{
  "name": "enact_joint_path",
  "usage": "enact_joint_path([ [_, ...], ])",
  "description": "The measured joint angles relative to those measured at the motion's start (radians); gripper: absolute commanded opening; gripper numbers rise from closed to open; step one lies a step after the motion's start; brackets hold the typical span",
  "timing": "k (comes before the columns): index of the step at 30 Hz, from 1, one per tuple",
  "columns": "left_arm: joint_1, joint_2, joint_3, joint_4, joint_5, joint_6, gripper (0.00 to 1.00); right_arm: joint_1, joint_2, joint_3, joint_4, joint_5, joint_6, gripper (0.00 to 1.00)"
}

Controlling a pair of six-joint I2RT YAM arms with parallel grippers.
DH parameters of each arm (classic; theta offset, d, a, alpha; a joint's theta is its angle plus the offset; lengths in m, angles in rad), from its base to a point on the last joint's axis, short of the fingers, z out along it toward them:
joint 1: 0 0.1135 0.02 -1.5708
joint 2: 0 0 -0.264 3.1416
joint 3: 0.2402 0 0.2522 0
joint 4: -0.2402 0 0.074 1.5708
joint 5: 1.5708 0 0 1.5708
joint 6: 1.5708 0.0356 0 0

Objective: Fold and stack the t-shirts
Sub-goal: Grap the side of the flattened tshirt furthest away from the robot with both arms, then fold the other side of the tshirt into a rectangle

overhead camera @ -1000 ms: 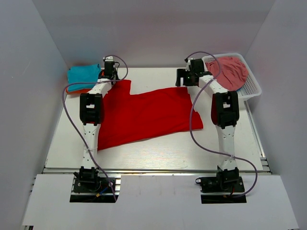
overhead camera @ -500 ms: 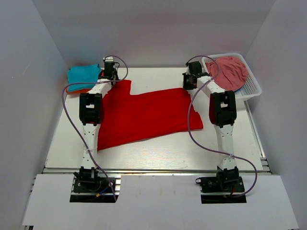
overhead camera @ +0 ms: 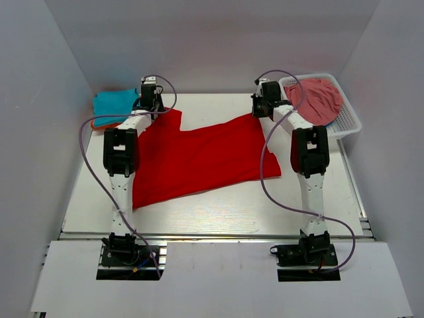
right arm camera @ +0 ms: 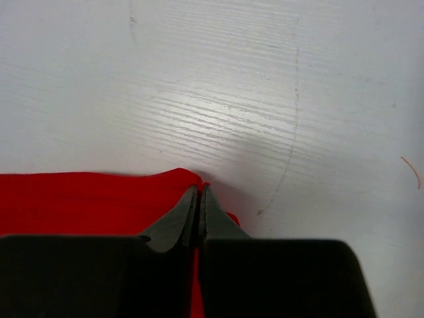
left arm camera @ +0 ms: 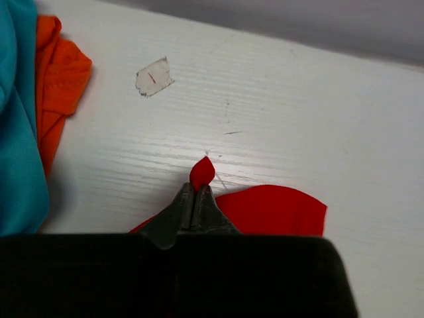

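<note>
**A:** Where is the red t-shirt?

**B:** It lies spread out on the white worktop, between the left arm and the right arm. Its left side runs under the left arm.

**A:** How does it look?

**B:** It is bright plain red and mostly smooth. The far edge is stepped, reaching further back on the left than on the right. The near edge slants down toward the left.

**A:** And the jaws?

**B:** The left jaws are clenched on the far left corner of the shirt. In the left wrist view a small red tip pokes out past them. The right jaws are pinched on the far right corner, with the cloth bunched into a low ridge at their tips.

**A:** The other shirts?

**B:** A folded teal t-shirt sits at the far left of the worktop on top of an orange t-shirt. Both are just beside the red corner but apart from it.

**A:** Anything else?

**B:** A scrap of tape is stuck to the worktop near the orange one. A white basket at the far right holds pink cloth.
</note>
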Motion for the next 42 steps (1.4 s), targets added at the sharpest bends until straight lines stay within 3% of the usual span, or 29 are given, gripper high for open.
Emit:
enact_joint_path([
  [9,-0.002,-0.303,-0.323,0.122,0.073,-0.003,0.00,0.000,-0.151,-0.129,0.074,-0.041,-0.030,0.00],
  [19,-0.015,-0.848,-0.941,0.266,0.188,-0.028,0.00,0.000,-0.210,-0.225,0.109,-0.045,-0.029,0.00],
  [29,-0.019,-1.242,-1.356,0.256,0.325,-0.134,0.00,-0.005,-0.302,-0.360,0.118,-0.018,-0.025,0.00],
  [36,-0.019,-1.503,-1.488,0.159,0.334,-0.170,0.00,-0.007,-0.377,-0.441,0.132,-0.010,-0.020,0.00],
  [42,-0.019,-1.624,-1.590,0.059,0.331,-0.202,0.00,-0.008,-0.415,-0.511,0.130,0.020,-0.013,0.00],
])
